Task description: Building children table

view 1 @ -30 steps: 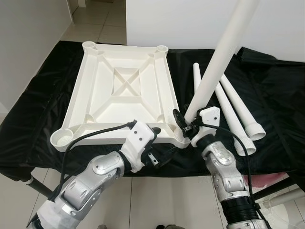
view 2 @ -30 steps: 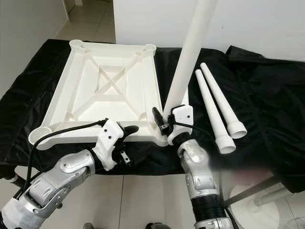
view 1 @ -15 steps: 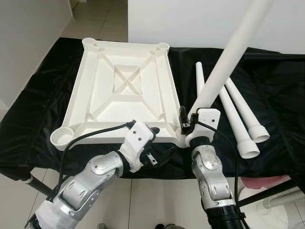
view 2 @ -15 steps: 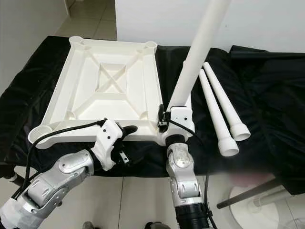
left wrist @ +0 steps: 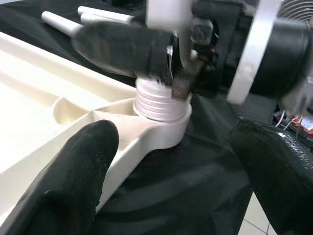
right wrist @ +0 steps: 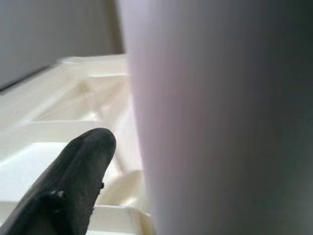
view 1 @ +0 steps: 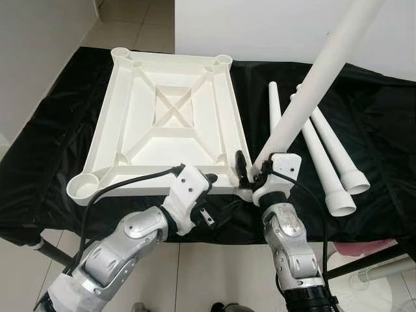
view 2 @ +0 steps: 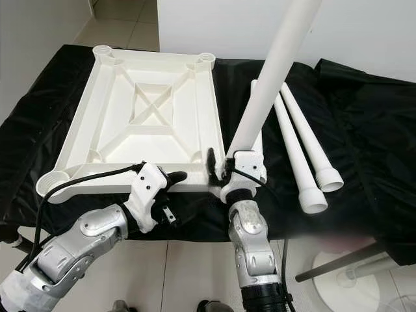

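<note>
The white table top point(view 1: 169, 123) lies upside down on a black cloth. At its near right corner socket point(left wrist: 161, 115), my right gripper point(view 1: 252, 173) is open around the base of a long white leg point(view 1: 305, 97). The leg stands up and leans right. Its threaded end point(left wrist: 156, 98) sits in the socket. My left gripper point(view 1: 218, 195) is open just in front of that corner, with its fingers point(left wrist: 73, 181) either side of the socket and not touching it.
Three spare white legs point(view 1: 328, 162) lie on the black cloth point(view 1: 383, 130) to the right of the table top. Empty sockets show at the near left corner point(view 1: 83, 188) and both far corners. The cloth's front edge drops to tiled floor point(view 1: 214, 266).
The right gripper has turned a little at the corner socket, and the leg leans slightly more to the right. The left gripper has stayed in place and open.
</note>
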You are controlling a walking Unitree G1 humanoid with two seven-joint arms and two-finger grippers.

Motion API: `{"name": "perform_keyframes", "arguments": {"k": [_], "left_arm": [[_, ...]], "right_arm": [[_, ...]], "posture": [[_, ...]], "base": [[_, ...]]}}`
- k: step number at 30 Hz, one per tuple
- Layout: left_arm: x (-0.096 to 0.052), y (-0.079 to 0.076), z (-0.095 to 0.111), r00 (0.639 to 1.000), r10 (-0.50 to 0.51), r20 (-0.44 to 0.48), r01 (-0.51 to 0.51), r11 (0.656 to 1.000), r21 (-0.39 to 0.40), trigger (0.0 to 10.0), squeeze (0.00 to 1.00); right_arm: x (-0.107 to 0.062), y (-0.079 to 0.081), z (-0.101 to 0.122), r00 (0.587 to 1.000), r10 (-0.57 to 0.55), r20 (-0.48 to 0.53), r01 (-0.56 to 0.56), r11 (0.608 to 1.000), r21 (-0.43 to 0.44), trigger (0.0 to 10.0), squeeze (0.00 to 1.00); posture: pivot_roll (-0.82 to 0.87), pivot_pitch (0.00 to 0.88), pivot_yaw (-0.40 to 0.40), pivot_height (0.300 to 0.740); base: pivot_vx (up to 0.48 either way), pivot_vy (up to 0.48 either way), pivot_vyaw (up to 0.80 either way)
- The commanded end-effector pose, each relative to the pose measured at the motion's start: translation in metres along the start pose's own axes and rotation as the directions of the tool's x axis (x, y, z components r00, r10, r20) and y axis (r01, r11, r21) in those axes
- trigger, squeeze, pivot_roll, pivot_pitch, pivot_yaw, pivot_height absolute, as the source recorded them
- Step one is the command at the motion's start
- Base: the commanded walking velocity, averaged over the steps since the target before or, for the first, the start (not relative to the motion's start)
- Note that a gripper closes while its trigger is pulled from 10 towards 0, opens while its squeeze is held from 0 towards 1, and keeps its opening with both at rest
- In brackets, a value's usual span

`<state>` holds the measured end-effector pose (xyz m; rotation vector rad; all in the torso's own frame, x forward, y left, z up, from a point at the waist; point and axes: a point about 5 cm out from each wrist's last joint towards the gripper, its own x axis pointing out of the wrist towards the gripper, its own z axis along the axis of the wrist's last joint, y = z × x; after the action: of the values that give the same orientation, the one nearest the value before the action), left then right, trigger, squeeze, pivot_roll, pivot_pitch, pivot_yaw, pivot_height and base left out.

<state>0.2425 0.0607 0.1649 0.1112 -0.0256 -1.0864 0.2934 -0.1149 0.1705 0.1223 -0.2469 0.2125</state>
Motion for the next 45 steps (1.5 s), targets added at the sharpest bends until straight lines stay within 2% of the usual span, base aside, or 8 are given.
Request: {"name": "perform_keyframes", "arguments": {"k": [1, 17, 19, 20, 31, 37, 38, 45], "left_arm": [[0.001, -0.010, -0.001, 0.992, -0.129, -0.004, 0.129, 0.992, -0.008, 10.0, 0.00], [0.003, -0.010, 0.000, 0.991, -0.136, -0.001, 0.136, 0.991, 0.000, 10.0, 0.00], [0.003, -0.010, 0.000, 0.991, -0.136, -0.001, 0.136, 0.991, 0.001, 10.0, 0.00], [0.003, -0.009, 0.000, 0.991, -0.137, -0.001, 0.137, 0.991, 0.002, 10.0, 0.00], [0.002, -0.009, 0.000, 0.990, -0.141, -0.007, 0.141, 0.990, 0.006, 10.0, 0.00], [0.001, -0.010, 0.000, 0.989, -0.150, -0.009, 0.150, 0.989, 0.001, 10.0, 0.00], [0.001, -0.010, 0.000, 0.988, -0.151, -0.010, 0.151, 0.989, 0.001, 10.0, 0.00], [0.001, -0.010, -0.001, 0.988, -0.155, -0.013, 0.155, 0.988, 0.000, 10.0, 0.00]], "right_arm": [[0.001, -0.005, 0.002, 0.998, 0.070, -0.001, -0.069, 0.997, 0.020, 10.0, 0.00], [0.004, -0.029, -0.010, 0.887, 0.438, -0.146, -0.458, 0.876, -0.152, 9.1, 0.00], [0.004, -0.032, -0.011, 0.882, 0.446, -0.153, -0.467, 0.873, -0.144, 7.2, 0.00], [0.004, -0.035, -0.012, 0.881, 0.445, -0.162, -0.468, 0.872, -0.144, 0.0, 0.00], [-0.003, -0.044, -0.022, 0.878, 0.442, -0.185, -0.461, 0.884, -0.076, 0.0, 0.00], [-0.007, -0.041, -0.029, 0.887, 0.423, -0.187, -0.434, 0.901, -0.020, 2.5, 0.00], [-0.006, -0.040, -0.030, 0.888, 0.417, -0.194, -0.428, 0.904, -0.017, 10.0, 0.00], [0.000, -0.039, -0.033, 0.908, 0.350, -0.231, -0.363, 0.932, -0.015, 10.0, 0.00]], "posture": [[0.03, 0.116, -0.070, 0.740], [0.03, 0.087, -0.068, 0.740], [0.03, 0.087, -0.068, 0.740], [0.04, 0.083, -0.068, 0.740], [0.04, 0.081, -0.063, 0.740], [0.03, 0.084, -0.056, 0.740], [0.03, 0.088, -0.052, 0.740], [0.03, 0.094, -0.050, 0.740]], "base": [[0.000, 0.000, 0.00], [0.000, 0.000, 0.00], [0.000, 0.000, 0.00], [0.000, 0.000, 0.00], [0.000, 0.000, 0.00], [0.000, 0.000, 0.00], [0.000, 0.000, 0.00], [0.000, 0.000, 0.00]]}}
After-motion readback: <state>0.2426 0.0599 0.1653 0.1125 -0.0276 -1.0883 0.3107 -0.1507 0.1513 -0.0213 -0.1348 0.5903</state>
